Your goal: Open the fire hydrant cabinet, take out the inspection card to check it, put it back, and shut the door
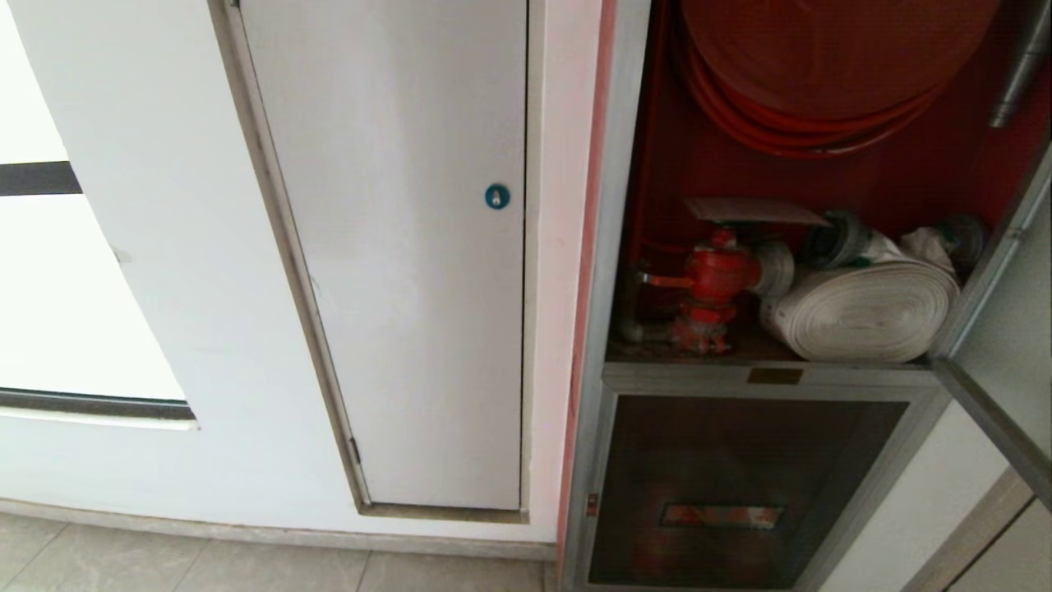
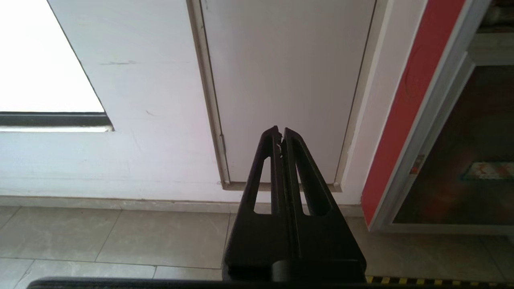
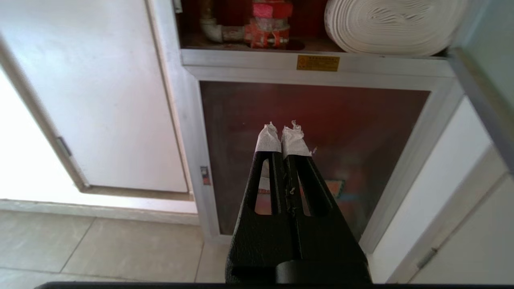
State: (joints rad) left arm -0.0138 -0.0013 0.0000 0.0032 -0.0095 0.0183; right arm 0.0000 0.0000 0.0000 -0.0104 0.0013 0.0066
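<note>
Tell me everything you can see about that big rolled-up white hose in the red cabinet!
The rolled white fabric hose is a flat woven strip wound into a thick, tight coil with many visible layers. It lies on its side on the floor of the upper compartment of the open silver-framed, red-lined fire hydrant cabinet, towards the right, beside the red metal valve. A metal coupling sits at its upper back, near crumpled white cloth. Neither pincer touches it.
</note>
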